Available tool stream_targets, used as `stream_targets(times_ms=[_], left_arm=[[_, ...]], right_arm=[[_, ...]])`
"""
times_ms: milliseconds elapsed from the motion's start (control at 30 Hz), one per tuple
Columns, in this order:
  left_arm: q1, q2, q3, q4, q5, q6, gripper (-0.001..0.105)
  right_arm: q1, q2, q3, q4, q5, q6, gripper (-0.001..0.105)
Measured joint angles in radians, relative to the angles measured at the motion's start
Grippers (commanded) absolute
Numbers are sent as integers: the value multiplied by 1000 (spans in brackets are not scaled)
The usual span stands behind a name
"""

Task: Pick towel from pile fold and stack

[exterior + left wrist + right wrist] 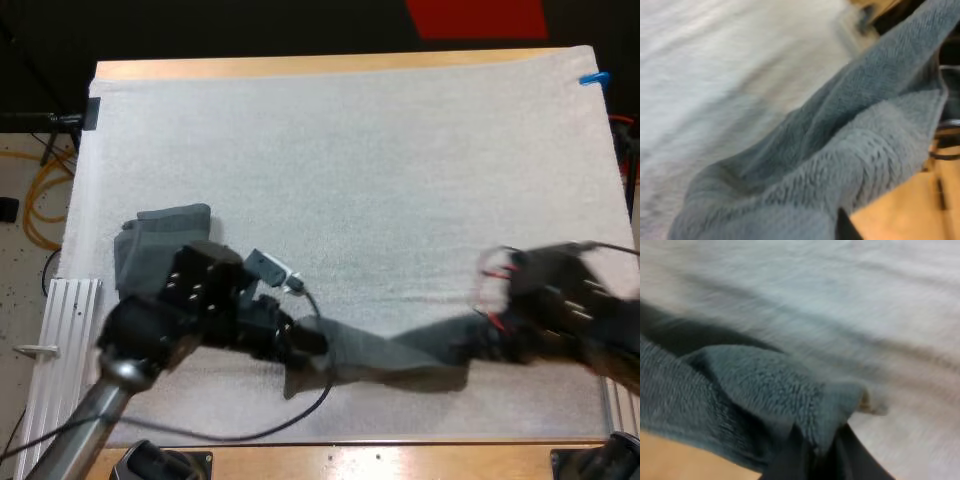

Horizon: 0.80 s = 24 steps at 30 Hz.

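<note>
A dark grey-green towel (395, 358) hangs stretched between my two grippers, low over the front of the white mat (380, 170). My left gripper (312, 345) is shut on its left end; in the left wrist view the towel (850, 150) drapes close over a dark fingertip (843, 228). My right gripper (478, 345) is shut on the right end, and in the right wrist view the fingers (790, 460) pinch a fold of the towel (755, 385). A second grey-green towel (158, 245) lies folded at the mat's left side, partly behind my left arm.
A ridged metal rail (60, 330) runs along the mat's left edge. The wooden table edge (400, 458) lies just in front of the held towel. The mat stretches bare behind the towel toward the far side.
</note>
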Motion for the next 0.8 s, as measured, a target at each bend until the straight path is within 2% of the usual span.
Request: stream_targets(times_ms=[100, 200, 300, 400, 600, 800], left_arm=[[41, 92, 50, -141, -22, 5, 0], [110, 204, 65, -278, -30, 15, 0], [187, 319, 65, -413, 6, 15, 0], [254, 435, 65, -522, 69, 0, 0], [329, 589, 65, -666, 126, -14, 0], [363, 681, 65, -793, 136, -33, 0]], right_arm=[[-70, 130, 76, -158, 3, -40, 0], [-169, 267, 111, -314, -12, -69, 0], [-249, 387, 112, -483, -82, -92, 0], [-294, 483, 112, -618, -106, -98, 0], [-348, 586, 112, -772, -96, -92, 0], [-361, 652, 112, -885, -73, -74, 0]])
